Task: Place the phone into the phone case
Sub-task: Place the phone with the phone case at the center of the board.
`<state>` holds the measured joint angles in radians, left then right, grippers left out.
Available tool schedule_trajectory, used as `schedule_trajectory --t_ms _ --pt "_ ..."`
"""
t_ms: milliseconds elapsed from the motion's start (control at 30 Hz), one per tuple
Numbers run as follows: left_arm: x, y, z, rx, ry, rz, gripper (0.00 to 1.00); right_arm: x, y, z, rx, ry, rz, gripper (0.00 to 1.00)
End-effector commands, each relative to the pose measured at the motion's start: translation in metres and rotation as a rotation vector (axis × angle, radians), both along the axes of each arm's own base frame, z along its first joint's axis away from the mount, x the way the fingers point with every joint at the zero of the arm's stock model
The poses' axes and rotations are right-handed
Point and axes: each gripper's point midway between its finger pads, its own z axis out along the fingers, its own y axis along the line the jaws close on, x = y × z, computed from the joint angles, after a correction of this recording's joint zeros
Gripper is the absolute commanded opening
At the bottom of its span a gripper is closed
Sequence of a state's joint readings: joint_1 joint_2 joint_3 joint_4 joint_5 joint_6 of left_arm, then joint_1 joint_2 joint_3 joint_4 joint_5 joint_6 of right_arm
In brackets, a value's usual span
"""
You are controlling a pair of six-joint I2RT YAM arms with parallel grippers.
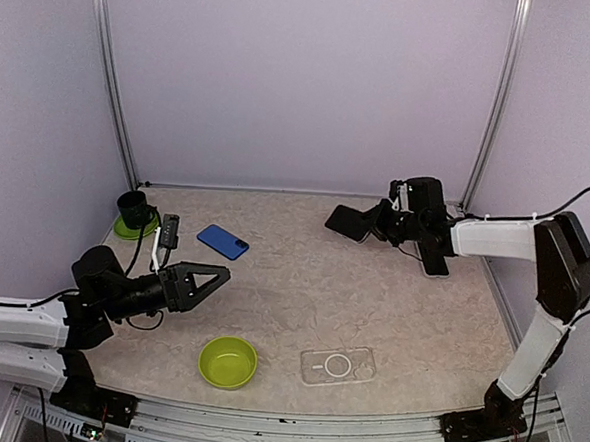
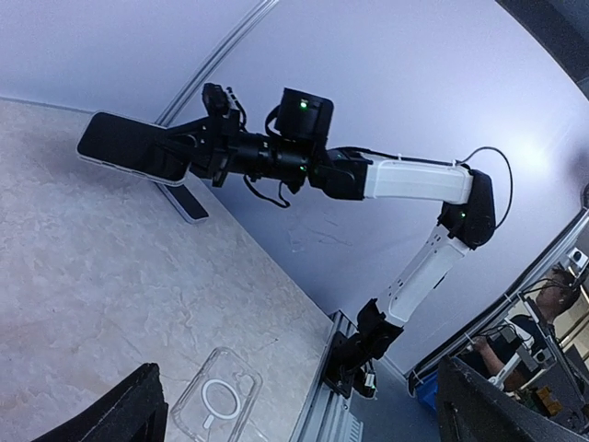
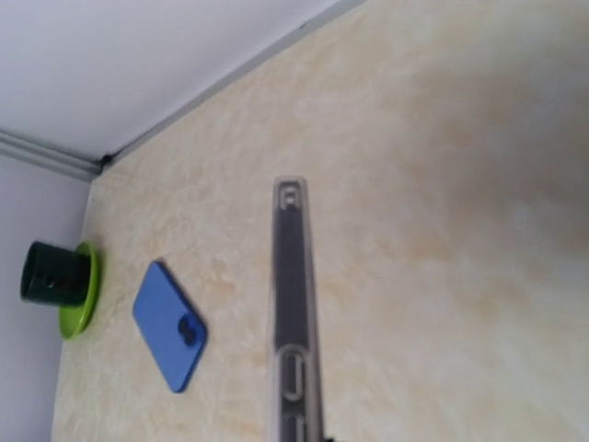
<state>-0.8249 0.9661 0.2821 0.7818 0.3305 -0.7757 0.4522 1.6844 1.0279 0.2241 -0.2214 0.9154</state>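
My right gripper point(image 1: 377, 224) is shut on a dark phone point(image 1: 349, 222) and holds it above the table at the back right. In the right wrist view the phone point(image 3: 294, 304) shows edge-on, running up from the bottom edge; the fingers themselves are out of frame. The left wrist view shows the held phone point(image 2: 129, 147) flat and raised. The clear phone case point(image 1: 337, 365) with a white ring lies flat near the front edge and also shows in the left wrist view point(image 2: 216, 405). My left gripper point(image 1: 211, 279) is open and empty at the left, pointing right.
A blue phone point(image 1: 223, 242) lies camera-side up at the back left, also in the right wrist view point(image 3: 170, 336). A second dark phone point(image 1: 435, 262) lies under the right arm. A green bowl point(image 1: 228, 362) sits at the front. A black cup on a green saucer point(image 1: 135, 213) stands far left.
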Motion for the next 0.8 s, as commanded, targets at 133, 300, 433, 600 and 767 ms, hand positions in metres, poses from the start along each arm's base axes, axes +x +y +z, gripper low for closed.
schedule_trajectory --t_ms 133,300,433,600,767 --pt "-0.004 0.034 -0.002 0.061 -0.007 0.121 0.99 0.061 0.090 0.009 0.088 0.031 0.444 0.00" --pt "-0.011 0.049 0.001 0.062 0.013 0.148 0.99 0.089 0.116 -0.002 0.082 0.048 0.554 0.00" --pt "-0.016 0.065 0.008 0.062 0.006 0.192 0.99 0.094 0.124 -0.024 0.109 0.092 0.593 0.00" --pt "-0.021 0.079 0.020 0.034 -0.007 0.225 0.99 0.093 0.127 -0.049 0.133 0.141 0.619 0.00" --pt "-0.024 0.082 0.026 0.005 -0.001 0.224 0.99 0.096 0.122 -0.074 0.133 0.186 0.608 0.00"
